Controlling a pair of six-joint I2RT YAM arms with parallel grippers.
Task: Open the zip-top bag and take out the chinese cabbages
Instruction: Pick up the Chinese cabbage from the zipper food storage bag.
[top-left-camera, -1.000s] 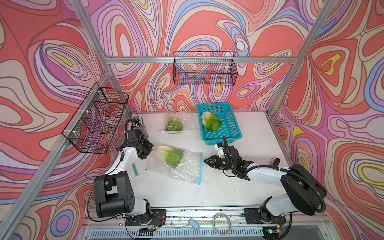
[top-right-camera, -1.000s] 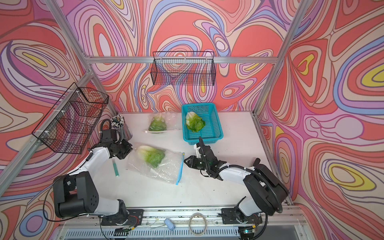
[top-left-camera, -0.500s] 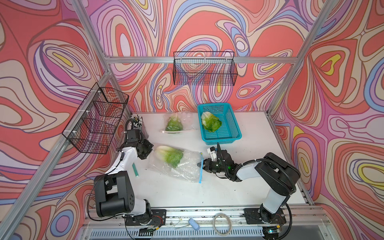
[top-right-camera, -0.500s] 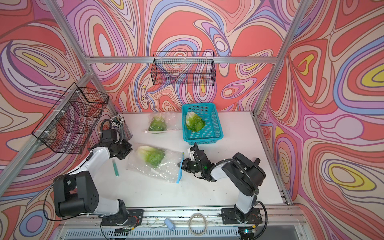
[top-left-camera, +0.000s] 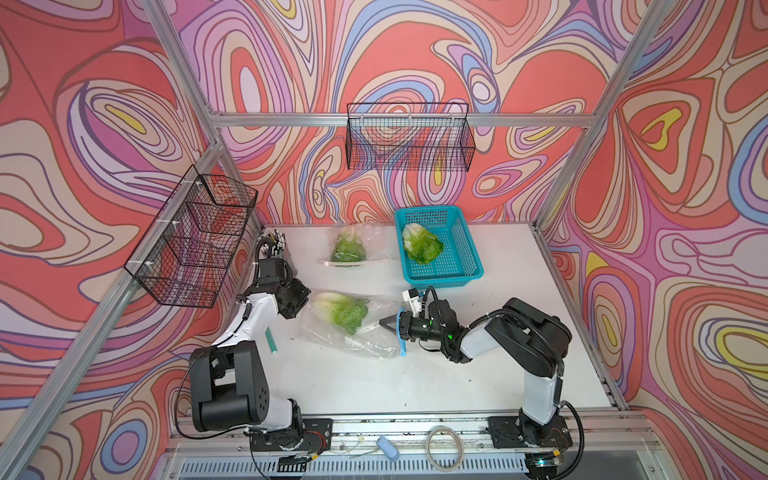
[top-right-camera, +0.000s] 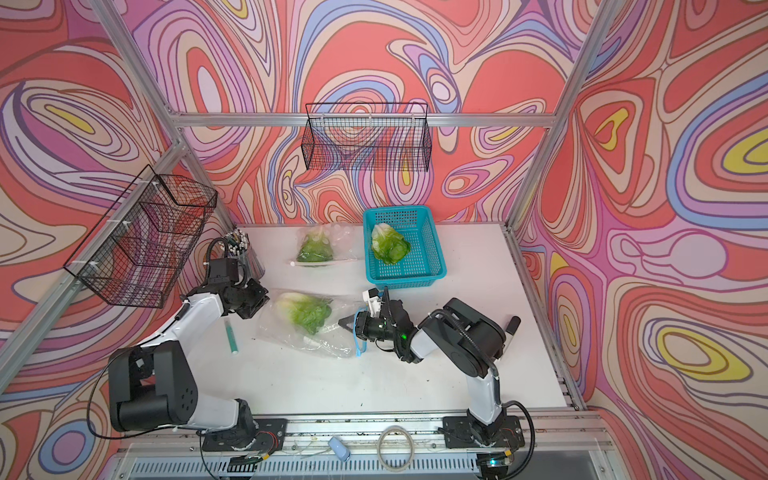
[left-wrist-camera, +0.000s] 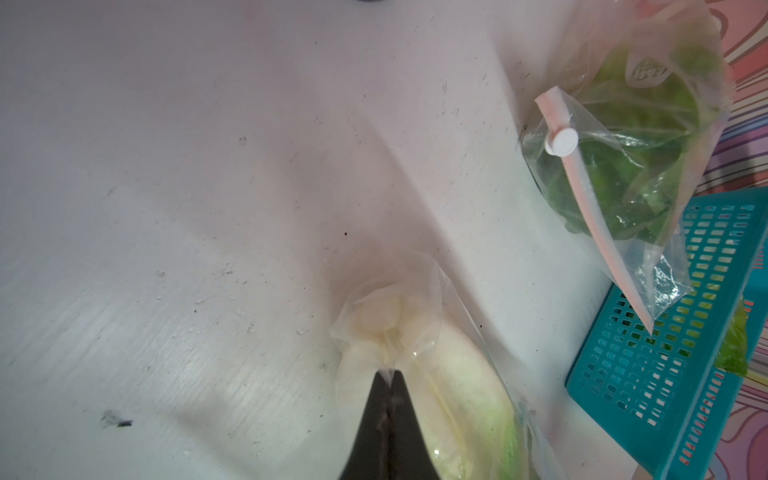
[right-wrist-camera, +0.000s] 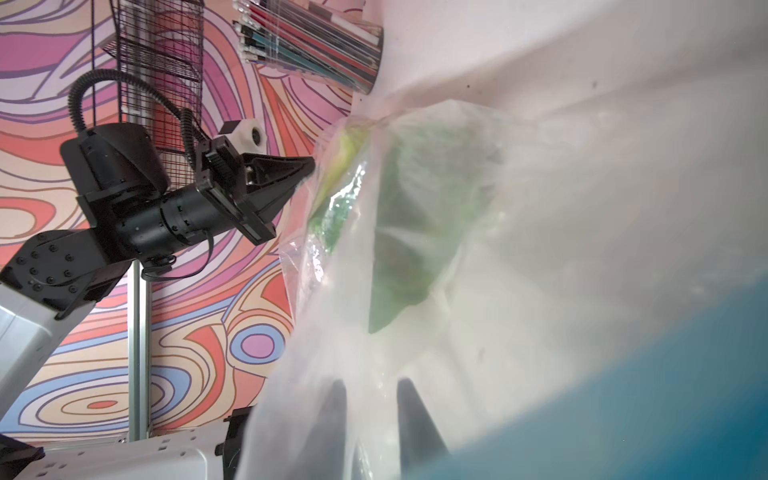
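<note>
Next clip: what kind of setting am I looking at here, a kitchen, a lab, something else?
Probably a lab data-collection cell, not a kitchen: a white tabletop enclosed by aluminium framing and swirl-patterned walls, with a left arm and a right arm mounted on a front rail.

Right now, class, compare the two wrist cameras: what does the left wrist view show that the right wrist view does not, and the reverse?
Only the left wrist view: the far bag with its white slider, and the teal basket. Only the right wrist view: the pen holder, a wire basket, and the right gripper, open behind plastic. Both: the near bag, the cabbage inside it, and the left gripper shut on the bag's corner.
</note>
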